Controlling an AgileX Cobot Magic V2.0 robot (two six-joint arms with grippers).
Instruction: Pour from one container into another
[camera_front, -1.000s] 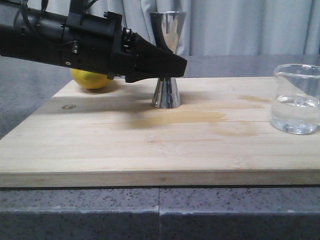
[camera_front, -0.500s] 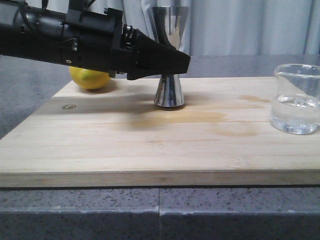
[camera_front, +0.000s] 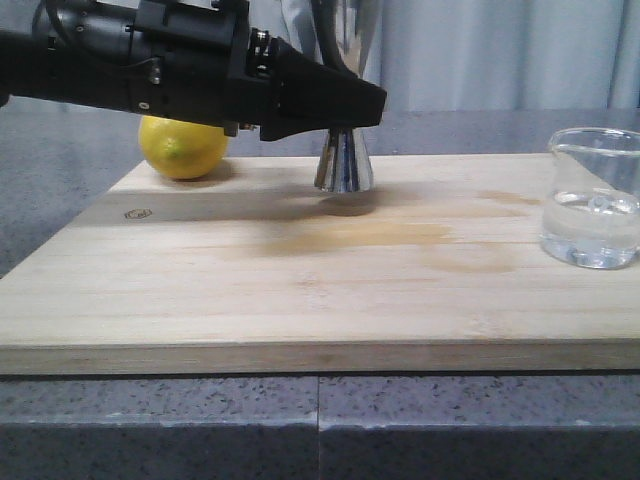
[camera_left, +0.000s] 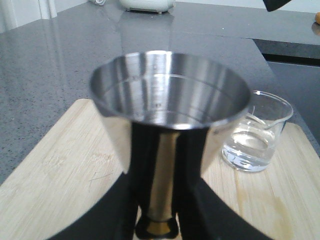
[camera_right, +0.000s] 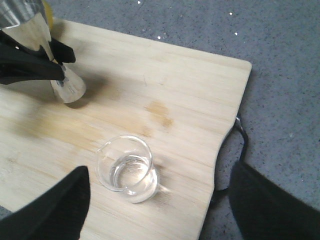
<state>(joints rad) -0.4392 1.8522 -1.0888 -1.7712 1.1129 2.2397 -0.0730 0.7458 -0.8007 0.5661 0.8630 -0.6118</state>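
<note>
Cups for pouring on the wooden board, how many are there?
2. The steel jigger is held at its waist in the left tool, lifted just above the board's back middle. The glass beaker with water stands at the board's right edge.

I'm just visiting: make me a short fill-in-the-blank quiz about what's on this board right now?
1. The left gripper holds the steel jigger at its ____.
2. The jigger's base is ____ the wooden board.
3. The glass beaker holds clear ____.
4. The round fruit behind the arm is ____.

Missing words: waist; above; liquid; yellow
</note>
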